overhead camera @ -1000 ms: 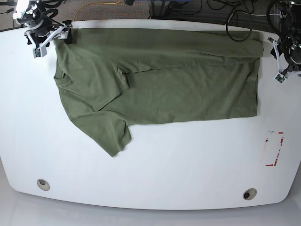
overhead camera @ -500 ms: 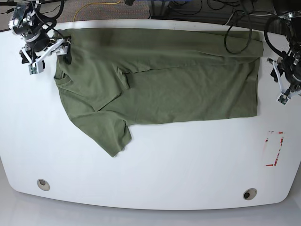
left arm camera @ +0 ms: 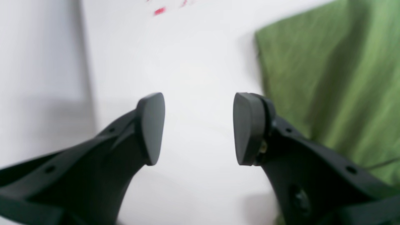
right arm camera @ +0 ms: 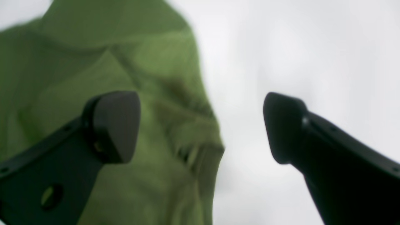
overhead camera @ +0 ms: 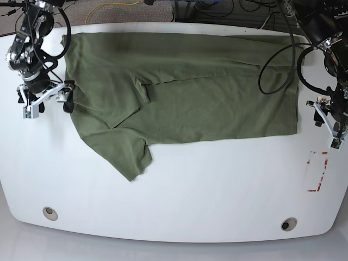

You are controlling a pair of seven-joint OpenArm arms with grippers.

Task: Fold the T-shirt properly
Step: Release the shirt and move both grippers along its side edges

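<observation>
Base view shows one T-shirt (overhead camera: 185, 92) spread flat over the far half of the white desk (overhead camera: 206, 190), one sleeve pointing toward the near left. Two arms flank it. The right gripper (overhead camera: 44, 100) hangs at the shirt's left edge, fingers wide apart, empty. The left gripper (overhead camera: 326, 122) hangs off the right edge, fingers apart, holding nothing.

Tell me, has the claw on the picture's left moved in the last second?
Yes. The right gripper has moved down the picture along the plain olive-green cotton T-shirt, from its top corner to beside the neck.
</observation>
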